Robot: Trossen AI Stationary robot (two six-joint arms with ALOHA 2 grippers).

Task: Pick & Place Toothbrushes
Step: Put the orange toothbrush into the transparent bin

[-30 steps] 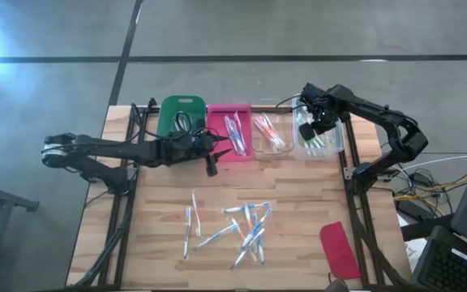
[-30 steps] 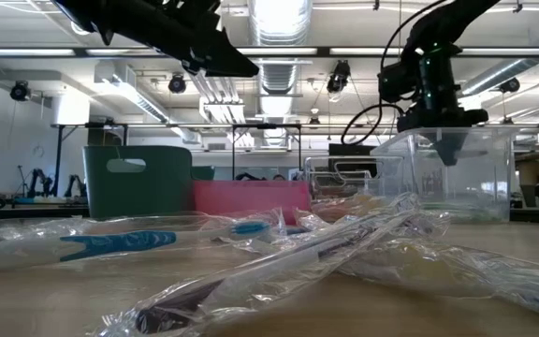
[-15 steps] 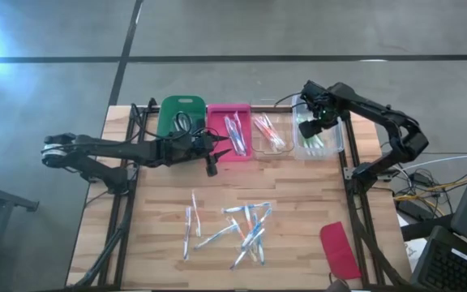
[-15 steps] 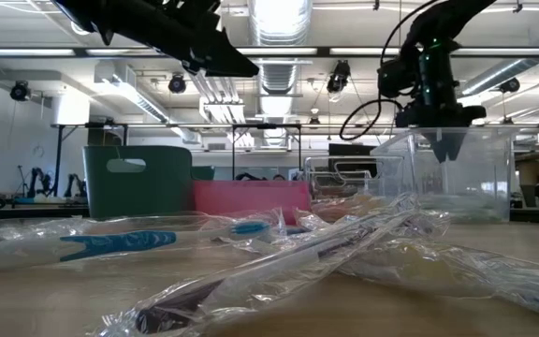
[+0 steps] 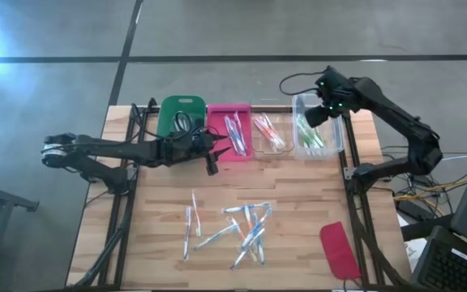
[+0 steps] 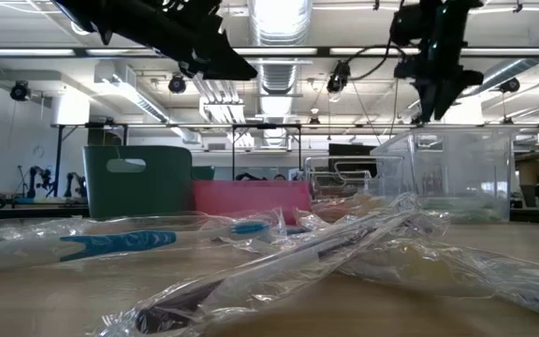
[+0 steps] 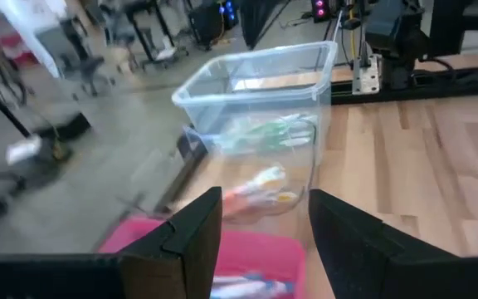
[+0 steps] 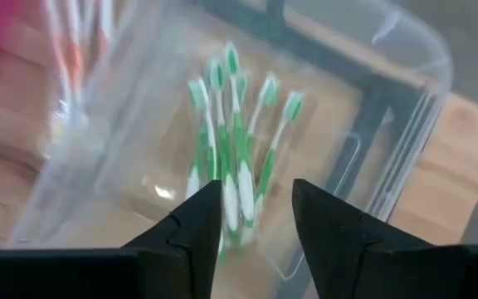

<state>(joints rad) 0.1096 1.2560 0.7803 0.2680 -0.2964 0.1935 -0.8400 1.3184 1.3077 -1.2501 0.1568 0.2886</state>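
Directly beneath the right end effector (image 8: 252, 218) sits a clear bin (image 5: 318, 128) holding a cluster of green toothbrushes (image 8: 232, 166), which lie flat on the bin's floor, side by side, heads pointing away from the fingers. In the low view this end effector (image 6: 435, 101) hangs above the bin's rim, clear of the plastic walls. Its two dark fingers (image 8: 193, 223) stand parted with an empty gap between them; nothing is gripped.

Beside that bin, toward the left arm, a second clear bin (image 5: 269, 134) holds pink/orange toothbrushes (image 5: 267, 130), and next to it a pink bin (image 5: 230, 130) holds more brushes. A green bin (image 5: 181, 113) stands at the end of the row.

Over the near edge of the pink bin, the left end effector (image 5: 215, 150) hovers with its arm stretched out level above the surface (image 5: 160, 235). Its fingers (image 7: 185, 237) are spread apart and hold nothing.

Well away from both end effectors, toward the front half of the surface, a loose heap of wrapped toothbrushes (image 5: 237, 227) lies scattered, some crossing one another, with blue, pink and pale accents. A flat red lid (image 5: 339, 250) lies near the front corner on the right arm's side.
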